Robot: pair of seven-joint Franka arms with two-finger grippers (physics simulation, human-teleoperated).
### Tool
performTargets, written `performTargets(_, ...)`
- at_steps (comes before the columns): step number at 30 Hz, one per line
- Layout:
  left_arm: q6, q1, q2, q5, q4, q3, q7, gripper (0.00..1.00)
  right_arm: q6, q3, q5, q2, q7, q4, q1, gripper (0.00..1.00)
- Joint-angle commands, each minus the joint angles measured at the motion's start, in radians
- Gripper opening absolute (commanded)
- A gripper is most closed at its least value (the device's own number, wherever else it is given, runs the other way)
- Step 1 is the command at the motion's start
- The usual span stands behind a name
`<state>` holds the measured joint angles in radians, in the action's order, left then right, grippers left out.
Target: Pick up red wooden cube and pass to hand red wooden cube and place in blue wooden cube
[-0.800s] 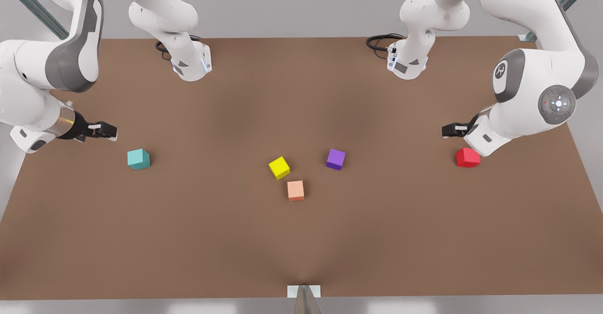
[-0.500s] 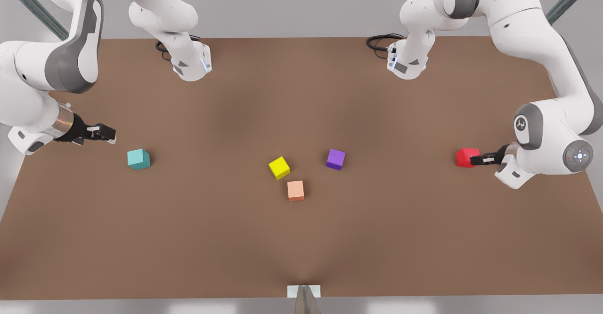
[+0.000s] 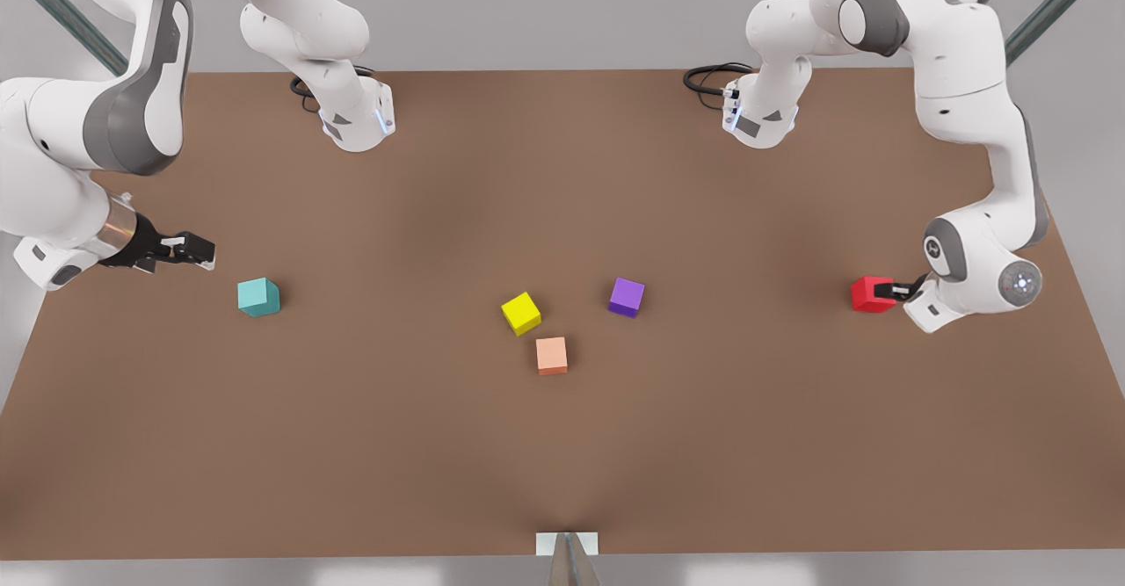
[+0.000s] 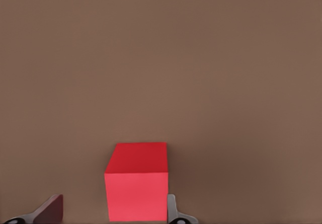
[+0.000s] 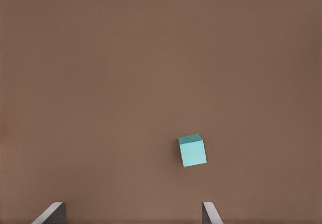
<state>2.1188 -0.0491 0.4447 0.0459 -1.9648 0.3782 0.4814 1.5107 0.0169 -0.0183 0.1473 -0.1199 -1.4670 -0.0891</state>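
On the flat brown tabletop (image 3: 562,445), taking the front view as the dial, finds three spare blocks clustered just below centre: a small yellow wooden cube (image 3: 521,314), a small purple wooden cube (image 3: 626,297) at its 3 o'clock, and a small peach-orange wooden cube (image 3: 552,355) at its 5 o'clock, all near one another but apart. Lies on the straight line between the two task blocks, that cluster, well apart from either. Shows two white arm bases at 11 and 1 o'clock on the far edge, each with a loop of black cable (image 3: 712,76) beside it. Sits flat at 3 o'clock, well in from the table's edge: the small bright red wooden cube (image 3: 872,294), matte, plain-faced, edges crisp, with its top face darker than its lit side in the left wrist view (image 4: 137,183). Rests at 9 o'clock the small teal wooden cube (image 3: 258,297), same size, turned slightly askew in the right wrist view (image 5: 191,150). Reaches low from the red cube's 3 o'clock, the black two-finger left gripper (image 3: 895,289), fingers parted and straddling the block: one finger (image 4: 172,211) right against a side face, the other (image 4: 50,211) standing off with a clear gap, so not clamped. Hovers at the teal cube's 10 o'clock, apart from it, the black two-finger right gripper (image 3: 200,250), fingers spread wide (image 5: 133,211), holding nothing, waiting.
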Motion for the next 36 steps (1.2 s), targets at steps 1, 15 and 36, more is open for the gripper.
performTargets(1, 0.089, -0.003, 0.006, -0.001, -0.017, -0.001, 0.175, 1.00, 0.000, 0.000, 0.001, -0.002, -0.006, 0.000, 0.002, 1.00)
performTargets(15, 0.112, -0.008, 0.074, 0.000, -0.051, -0.025, -0.106, 1.00, -0.001, -0.002, 0.020, 0.000, -0.010, -0.001, -0.003, 1.00)
performTargets(36, -0.245, -0.006, 0.113, 0.533, 0.165, -0.111, -0.231, 0.57, 0.000, -0.002, 0.023, 0.003, -0.010, -0.003, -0.003, 1.00)
